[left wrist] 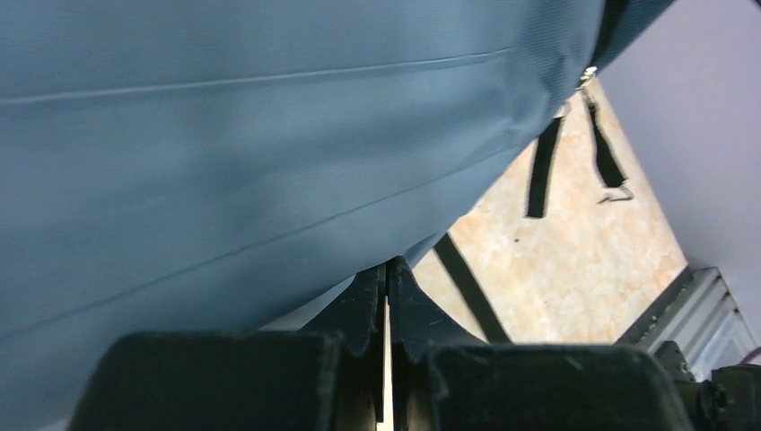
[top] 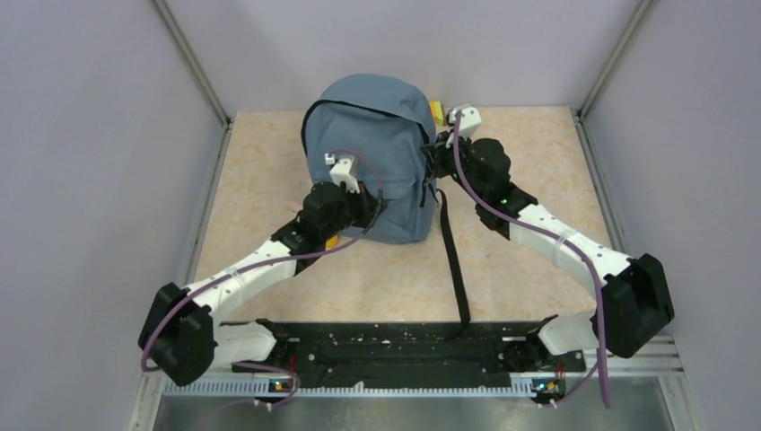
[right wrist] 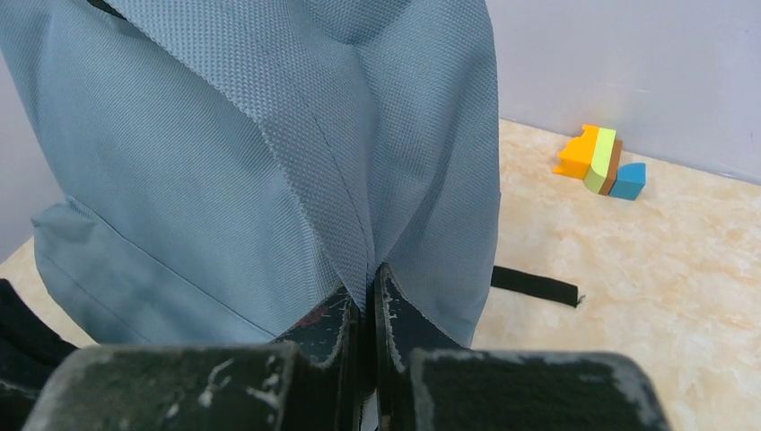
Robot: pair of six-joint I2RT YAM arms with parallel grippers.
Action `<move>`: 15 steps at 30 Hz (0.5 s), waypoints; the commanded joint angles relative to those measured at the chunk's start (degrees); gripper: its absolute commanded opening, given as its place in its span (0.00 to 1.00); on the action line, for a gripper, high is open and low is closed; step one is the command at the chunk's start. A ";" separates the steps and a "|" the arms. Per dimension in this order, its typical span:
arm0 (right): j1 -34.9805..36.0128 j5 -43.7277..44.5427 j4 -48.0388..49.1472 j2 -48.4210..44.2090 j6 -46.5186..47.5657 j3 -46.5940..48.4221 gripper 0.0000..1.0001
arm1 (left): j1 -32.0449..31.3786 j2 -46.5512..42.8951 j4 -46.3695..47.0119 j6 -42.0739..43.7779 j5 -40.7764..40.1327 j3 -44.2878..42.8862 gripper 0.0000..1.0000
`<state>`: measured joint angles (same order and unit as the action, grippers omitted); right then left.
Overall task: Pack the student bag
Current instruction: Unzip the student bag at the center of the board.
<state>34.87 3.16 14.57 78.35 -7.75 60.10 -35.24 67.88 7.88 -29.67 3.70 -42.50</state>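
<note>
The student bag [top: 368, 148], a grey-blue backpack, stands upright at the middle back of the table. My right gripper [top: 437, 153] is at its right side. In the right wrist view, the right gripper [right wrist: 370, 271] is shut on a puckered fold of the student bag [right wrist: 269, 135]. My left gripper [top: 366, 199] is low against the bag's front. In the left wrist view, the left gripper [left wrist: 388, 266] is shut, its tips touching the lower edge of the student bag [left wrist: 269, 135], with a thin lit gap and no fabric showing between the fingers.
A long black strap [top: 453, 260] trails from the bag toward the near edge. Two short straps [left wrist: 541, 171] hang at its side. A stack of coloured blocks [right wrist: 599, 162] lies by the back wall, right of the bag. Grey walls close in the table.
</note>
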 commanded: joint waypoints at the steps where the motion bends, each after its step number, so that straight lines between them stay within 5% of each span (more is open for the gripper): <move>1: 2.13 -2.89 3.83 -0.13 -1.20 1.08 0.00 | -4.45 5.14 10.36 -2.49 -0.27 -5.72 0.00; 15: 2.13 -0.55 2.66 0.09 1.46 1.31 0.00 | -16.04 15.21 9.14 9.62 4.61 -17.68 0.00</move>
<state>34.94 4.51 14.55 78.43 -6.81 60.10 -48.12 81.47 11.60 -24.34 2.28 -54.61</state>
